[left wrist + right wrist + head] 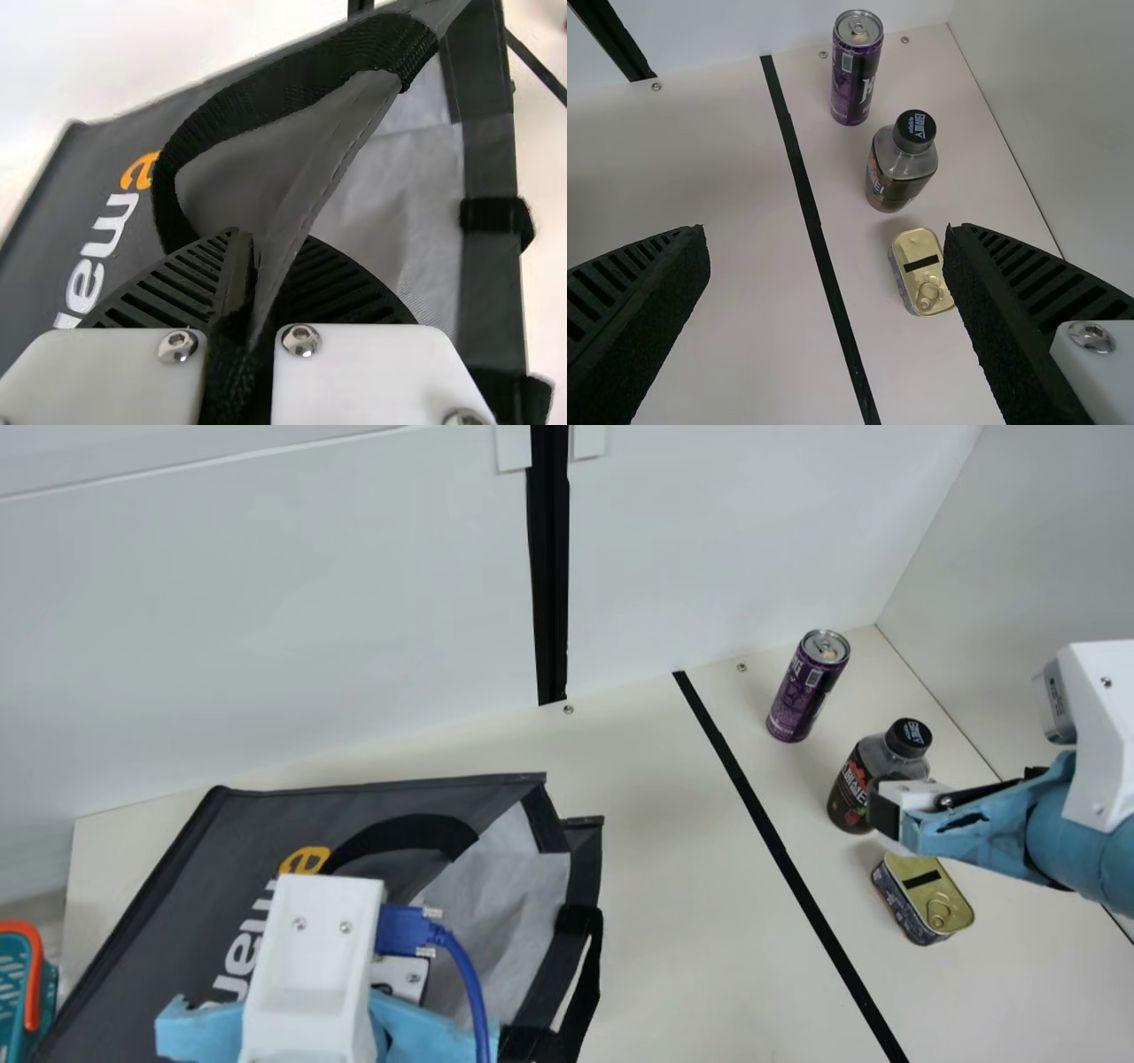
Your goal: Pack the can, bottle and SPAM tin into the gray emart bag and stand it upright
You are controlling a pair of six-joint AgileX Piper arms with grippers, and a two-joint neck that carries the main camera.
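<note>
White back wall (266,629), black strip (549,558) running down it to the table (656,939), white tabs (513,447) either side up top. Side wall (1036,540) meets it at the right corner. Cream tabletop, black tape (780,850) slanting across, screws (569,709) near the back edge. Light soft, shadows faint.

Over the bag (204,868), the left wrist (310,957) holds its left pincer (416,1029) closed, ribbed fingers (182,283) clamping the bag's edge, while the right pincer (886,813) hangs well apart, off to the bag's right, with its own two fingers spread wide.
</note>
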